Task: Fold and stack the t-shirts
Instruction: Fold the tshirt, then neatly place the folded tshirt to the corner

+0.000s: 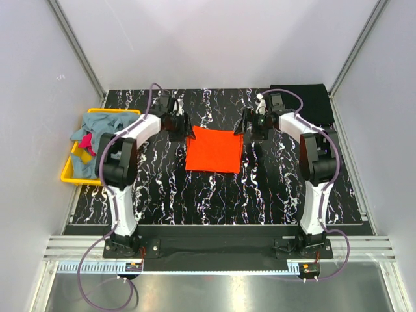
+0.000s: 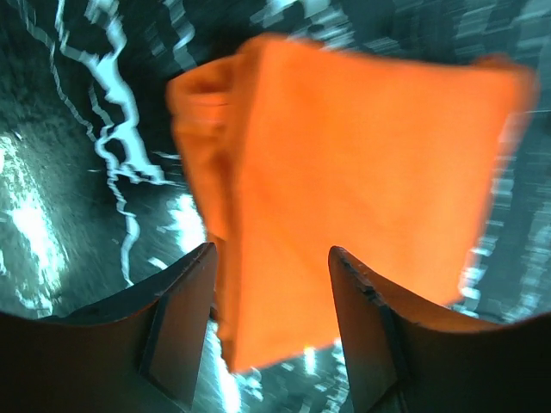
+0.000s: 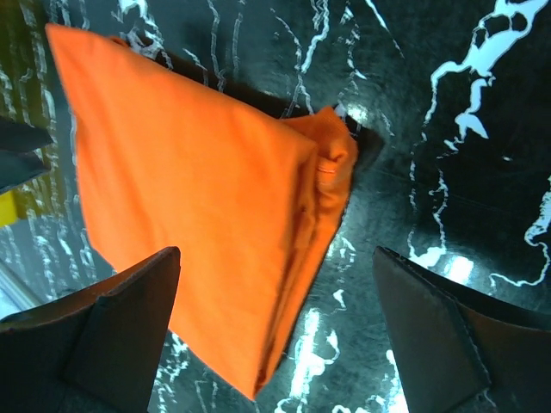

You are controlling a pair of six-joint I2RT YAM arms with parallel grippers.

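A bright orange t-shirt [image 1: 214, 149] lies folded into a flat square in the middle of the black marbled table [image 1: 214, 195]. My left gripper [image 1: 175, 130] hovers at its upper left corner, jaws open above the cloth [image 2: 344, 181], holding nothing. At the upper right corner my right gripper [image 1: 252, 130] stands wide open over the folded edge [image 3: 198, 198], also empty. More t-shirts, grey-blue [image 1: 104, 123] and magenta [image 1: 86, 144], lie heaped in the bin. A black one [image 1: 305, 101] lies at the back right of the table.
A yellow plastic bin [image 1: 68, 172] sits at the table's left edge. Grey walls close in the table on three sides. Both arm bases stand at the near edge.
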